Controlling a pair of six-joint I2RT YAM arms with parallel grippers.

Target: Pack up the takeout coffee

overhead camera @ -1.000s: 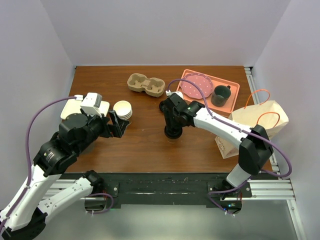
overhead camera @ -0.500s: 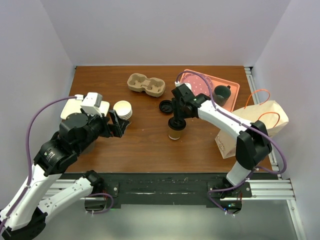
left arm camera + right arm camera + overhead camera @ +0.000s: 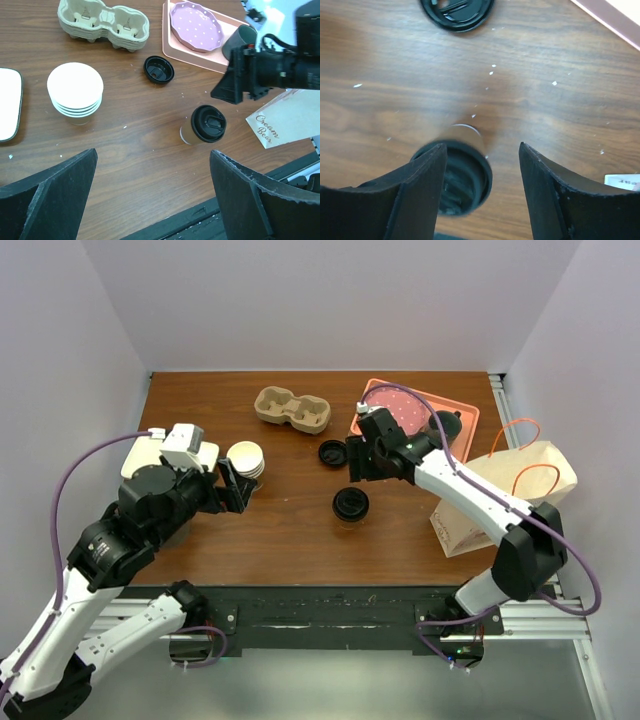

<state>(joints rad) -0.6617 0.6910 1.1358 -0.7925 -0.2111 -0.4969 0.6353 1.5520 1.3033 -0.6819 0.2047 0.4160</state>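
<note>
Takeout coffee [image 3: 350, 506] upright, lid on, frame centre, on table [image 3: 290, 535]. Right gripper [image 3: 356, 458] just above it, fingers spread, empty. Left gripper [image 3: 236, 488] left of centre, spread, empty.

Takeout coffee [image 3: 350, 505] before spare lid [image 3: 332, 452]

Loose lid [image 3: 456, 9]: I see it ahead of right jaws.
Cup stack [image 3: 75, 90]: ahead of left jaws.
Carrier [image 3: 102, 22]: beyond the stack.
</note>
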